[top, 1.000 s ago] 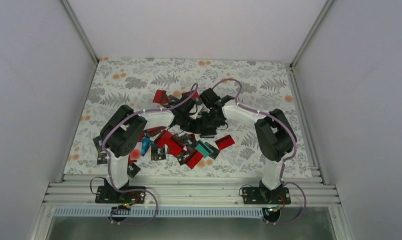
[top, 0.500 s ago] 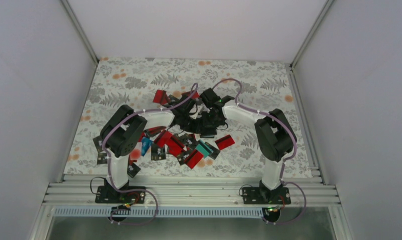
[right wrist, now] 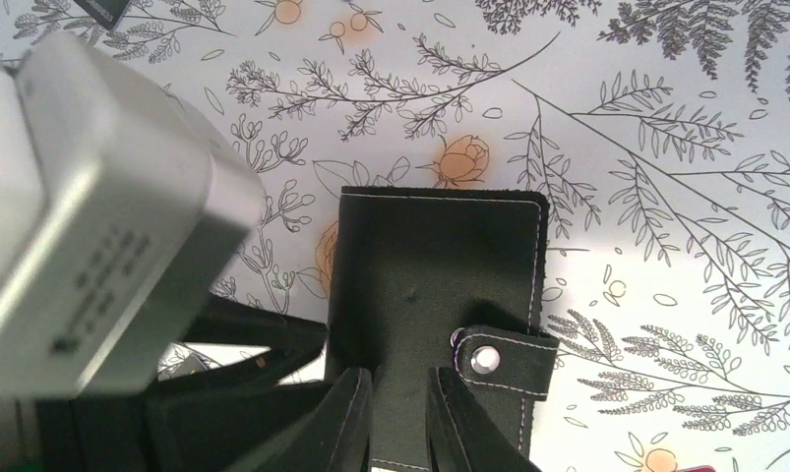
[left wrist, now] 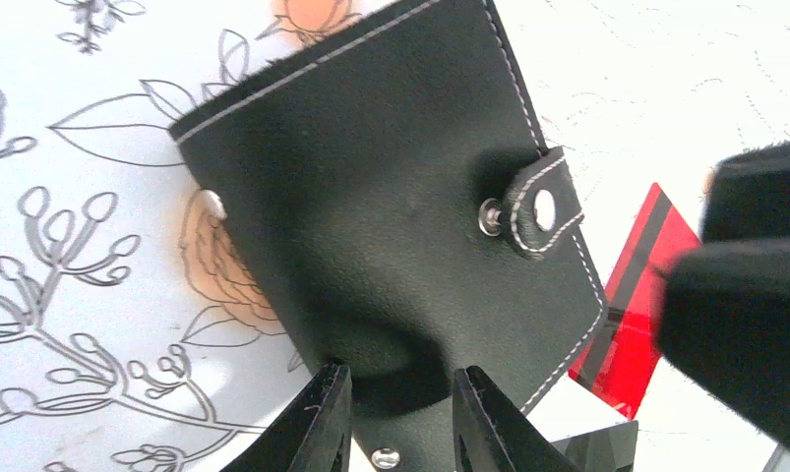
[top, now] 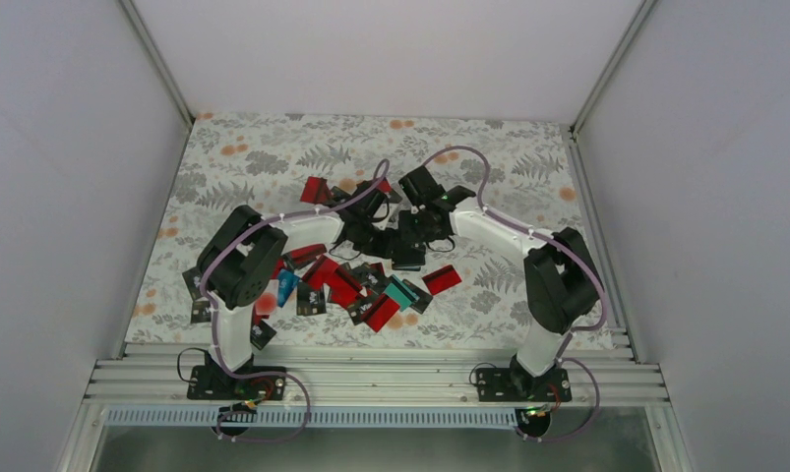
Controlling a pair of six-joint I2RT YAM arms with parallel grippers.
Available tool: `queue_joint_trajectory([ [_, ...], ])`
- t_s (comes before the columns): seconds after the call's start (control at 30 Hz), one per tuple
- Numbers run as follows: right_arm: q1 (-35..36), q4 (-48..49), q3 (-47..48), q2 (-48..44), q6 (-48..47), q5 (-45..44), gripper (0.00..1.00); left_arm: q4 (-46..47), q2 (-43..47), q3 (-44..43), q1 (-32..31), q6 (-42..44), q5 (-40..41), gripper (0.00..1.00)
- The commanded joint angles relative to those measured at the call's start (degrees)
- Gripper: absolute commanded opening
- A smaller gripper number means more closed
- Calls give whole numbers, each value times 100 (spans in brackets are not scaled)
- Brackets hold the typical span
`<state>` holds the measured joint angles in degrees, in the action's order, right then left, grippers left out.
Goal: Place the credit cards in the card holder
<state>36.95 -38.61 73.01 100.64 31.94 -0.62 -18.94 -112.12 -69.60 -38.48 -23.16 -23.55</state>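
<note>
right arm has swung elbow outward, wrist nudged farther from base; left arm unchanged. card holder (left wrist: 391, 197) mid-counter (right wrist: 666, 147), beyond loose credit cards (top: 356, 295). left claw (left wrist: 400, 374) narrow, fingers apart at holder's near edge. right claw (right wrist: 400, 379) narrow, astride holder; grip unclear. holder's long axis runs straight ahead of right claw, snap strap (right wrist: 499, 359) just right of its tips; right arm nearer strap.

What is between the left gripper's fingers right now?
Nothing: the left gripper's fingers are apart, with the card holder lying beyond their tips, seen in the left wrist view.
</note>
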Motion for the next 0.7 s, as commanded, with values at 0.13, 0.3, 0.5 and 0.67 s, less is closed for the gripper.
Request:
queue_joint_trajectory([
  [0.13, 32, -52, -277, -120, -23, -386, 17, -285, 136, -300, 230, 104, 128, 31],
  [0.3, -71, -30, -479, -164, 45, -476, 15, -351, -105, -525, 232, 261, -89, 39],
  [0.5, -311, 479, -1053, -385, 28, 54, 12, -488, -427, -793, 178, 425, -265, 41],
  [0.67, -560, 840, -1420, -493, 8, 450, 12, -655, -676, -941, 87, 455, -195, 41],
])
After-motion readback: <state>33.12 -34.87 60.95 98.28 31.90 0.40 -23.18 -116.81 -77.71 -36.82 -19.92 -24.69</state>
